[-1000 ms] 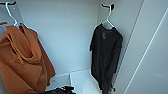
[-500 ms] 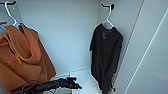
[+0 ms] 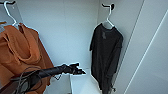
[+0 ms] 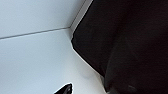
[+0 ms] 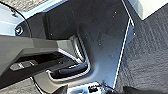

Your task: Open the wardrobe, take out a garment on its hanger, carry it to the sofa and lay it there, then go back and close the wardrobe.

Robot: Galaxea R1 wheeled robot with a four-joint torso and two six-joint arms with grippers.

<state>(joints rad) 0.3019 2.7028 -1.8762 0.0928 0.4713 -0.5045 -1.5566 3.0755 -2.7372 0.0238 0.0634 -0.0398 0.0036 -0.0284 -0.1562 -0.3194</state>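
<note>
The wardrobe stands open and I look into its white interior. On the right inside it, the black garment hangs from its white hanger, hooked on a dark peg. My left gripper reaches in from the lower left, low down and a short way left of the shirt's lower half, touching nothing. In the left wrist view the black garment looms close beside one dark fingertip. My right gripper hangs open over the robot's own base.
An orange hooded garment on another white hanger hangs at the left, just behind my left arm. A white ledge lies below the gripper. A white panel closes off the right side. Grey carpet shows beside the base.
My left arm has come up from the lower left and stretched further right toward the black garment. The garments have not moved.
</note>
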